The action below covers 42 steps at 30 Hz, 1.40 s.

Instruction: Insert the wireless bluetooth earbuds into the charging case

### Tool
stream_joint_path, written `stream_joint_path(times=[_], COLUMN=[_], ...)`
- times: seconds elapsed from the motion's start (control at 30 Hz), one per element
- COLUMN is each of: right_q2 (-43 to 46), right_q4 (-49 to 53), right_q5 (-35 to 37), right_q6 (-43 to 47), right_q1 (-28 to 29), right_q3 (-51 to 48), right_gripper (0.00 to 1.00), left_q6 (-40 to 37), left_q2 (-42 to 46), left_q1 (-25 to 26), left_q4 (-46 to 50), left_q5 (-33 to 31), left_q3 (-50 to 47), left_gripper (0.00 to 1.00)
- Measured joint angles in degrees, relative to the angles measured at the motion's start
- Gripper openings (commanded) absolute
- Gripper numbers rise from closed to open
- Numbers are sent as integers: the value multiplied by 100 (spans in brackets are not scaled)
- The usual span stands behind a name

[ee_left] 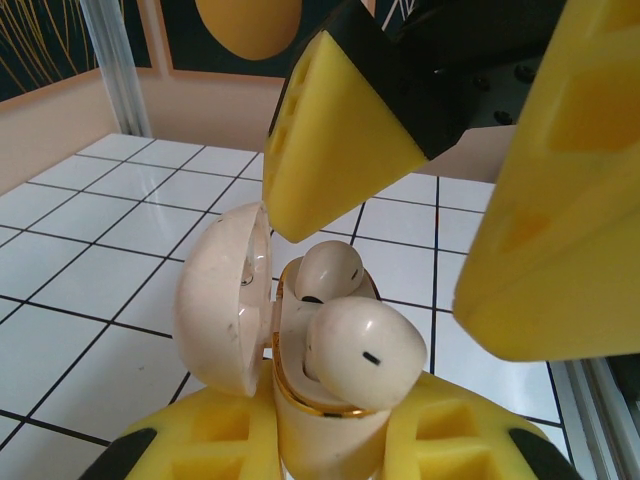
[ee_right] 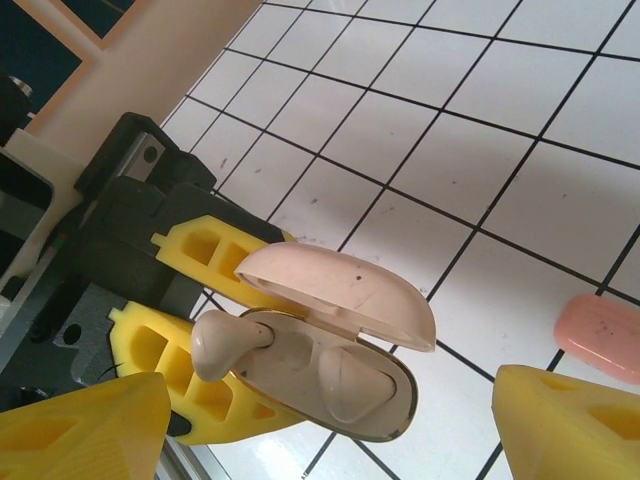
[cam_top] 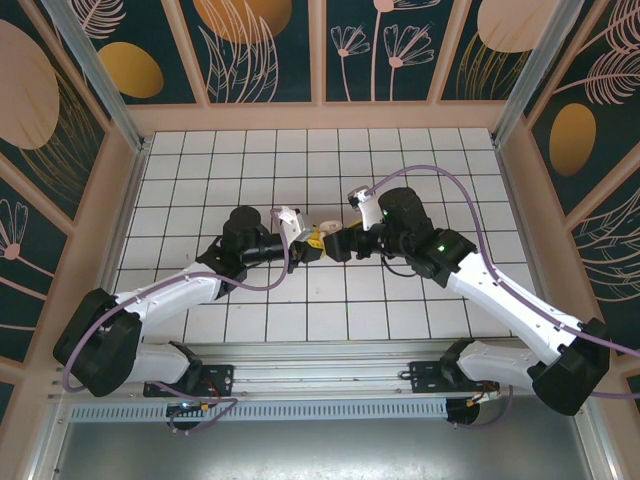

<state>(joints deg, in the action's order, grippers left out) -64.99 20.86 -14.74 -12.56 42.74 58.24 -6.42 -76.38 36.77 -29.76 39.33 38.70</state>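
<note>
The pale-pink charging case (ee_left: 320,420) stands with its lid (ee_left: 222,300) swung open, and my left gripper (ee_left: 330,435) is shut on its base between yellow fingers (ee_left: 205,435). One earbud (ee_left: 330,268) lies seated in its socket. The other earbud (ee_left: 365,348) sits only partly in, its rounded head poking out over the gold rim. In the right wrist view that protruding earbud (ee_right: 225,340) hangs off the case (ee_right: 330,370) edge. My right gripper (ee_right: 325,425) is open just over the case, its fingertips wide on either side and holding nothing. From above, both grippers meet mid-table (cam_top: 320,243).
A salmon-pink rounded block (ee_right: 600,336) lies on the white tiled floor (ee_right: 470,170) a little beyond the case. The right gripper's yellow fingers (ee_left: 340,150) hang close above the open case. Walls (cam_top: 320,115) fence the tiled area.
</note>
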Motion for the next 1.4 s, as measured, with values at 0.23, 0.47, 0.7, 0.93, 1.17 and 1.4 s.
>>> stream_joint_path(times=[0.23,0.47,0.7,0.93,1.17,1.4], right_q2=[-13,-160,-170,-149,20,94], right_q4=[-153,-153,-136,-133,-90,-90], right_q5=[-37,-11,31,28,87,94], right_q6=[2,9,48,68,68,48], right_q1=[0,2,0,-4,-192,-280], right_q3=[2,55,55,55,42,13], right_gripper=[85,82,76,74,73,78], left_q6=[-2,0,0,0,0,0], left_q2=[0,26,39,39,72,114], left_q1=[0,0,0,0,0,0], left_q4=[0,-2,0,0,-2,0], left_q5=[0,0,0,-28,-42,-50], left_q3=[0,0,0,0,0,0], left_gripper=[11,11,11,11,11,11])
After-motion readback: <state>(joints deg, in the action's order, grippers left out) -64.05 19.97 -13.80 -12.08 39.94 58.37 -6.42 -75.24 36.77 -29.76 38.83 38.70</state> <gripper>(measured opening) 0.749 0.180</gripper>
